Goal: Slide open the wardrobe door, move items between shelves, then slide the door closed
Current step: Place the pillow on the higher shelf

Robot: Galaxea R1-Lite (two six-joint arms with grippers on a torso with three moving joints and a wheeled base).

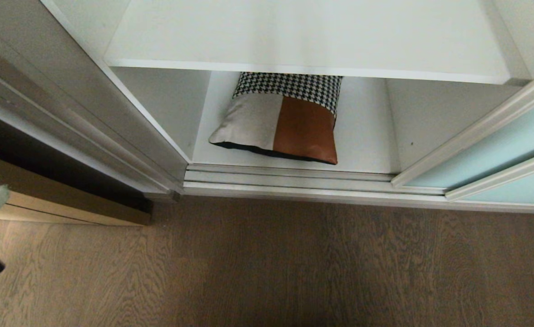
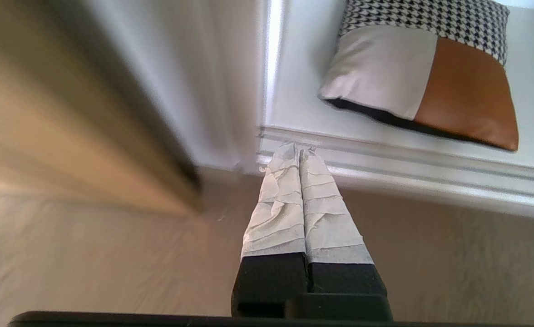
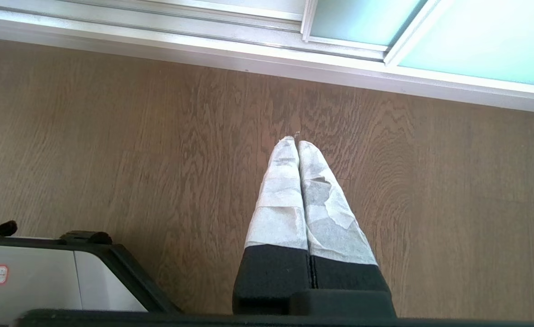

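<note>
The sliding wardrobe door [image 1: 498,150], frosted pale blue-green glass in a silver frame, stands pushed to the right, leaving the wardrobe open. The patchwork cushion [image 1: 280,122] lies flat on the lowest white shelf [image 1: 367,136], partly under the shelf above [image 1: 294,41], which is bare. My left gripper [image 2: 299,152] is shut and empty, hovering over the floor just in front of the door track [image 2: 407,163], left of the cushion [image 2: 421,81] and not touching it. My right gripper [image 3: 296,143] is shut and empty above the floor, short of the door [image 3: 362,18].
The silver floor track [image 1: 294,179] runs along the wardrobe's front. A tan wooden door [image 1: 58,200] stands at the left, beside the wardrobe's side panel [image 1: 126,109]. Grey-brown wood floor [image 1: 294,263] fills the foreground. Part of my base [image 3: 31,272] shows below the right gripper.
</note>
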